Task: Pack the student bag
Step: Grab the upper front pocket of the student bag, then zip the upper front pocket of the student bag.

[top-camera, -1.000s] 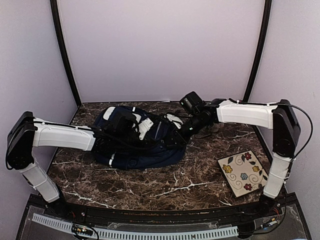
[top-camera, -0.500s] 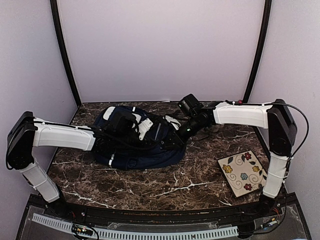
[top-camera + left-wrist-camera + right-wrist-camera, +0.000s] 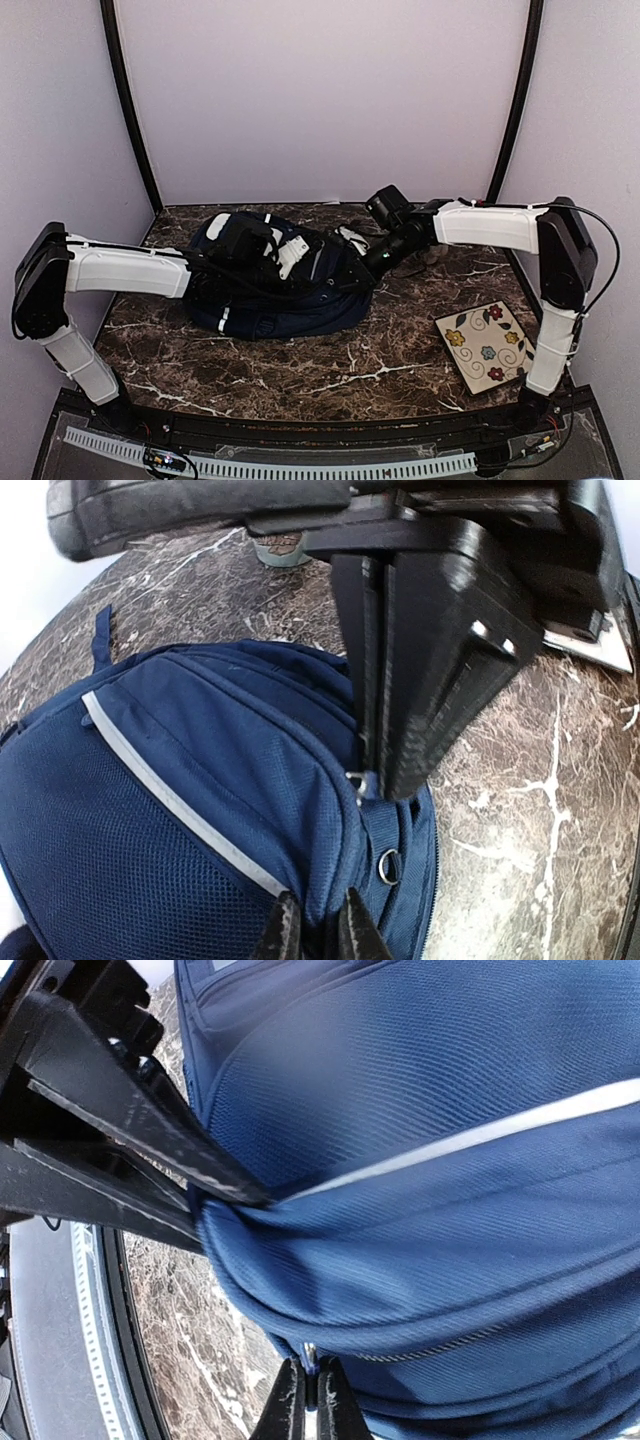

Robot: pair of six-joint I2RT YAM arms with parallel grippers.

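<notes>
The student bag (image 3: 290, 305), lying slumped well apart from the floral tile (image 3: 487, 345), is looking soft and limp, so the left gripper (image 3: 317, 922) is pinching a fold of it and the right gripper (image 3: 310, 1402) is clamping its zip pull (image 3: 309, 1355), judged the soundest holds.

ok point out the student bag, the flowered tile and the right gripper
student bag (image 3: 300, 312), top external view, navy near side
flowered tile (image 3: 487, 345), top external view, its middle
right gripper (image 3: 310, 1372), right wrist view, between its shut fingertips
</notes>
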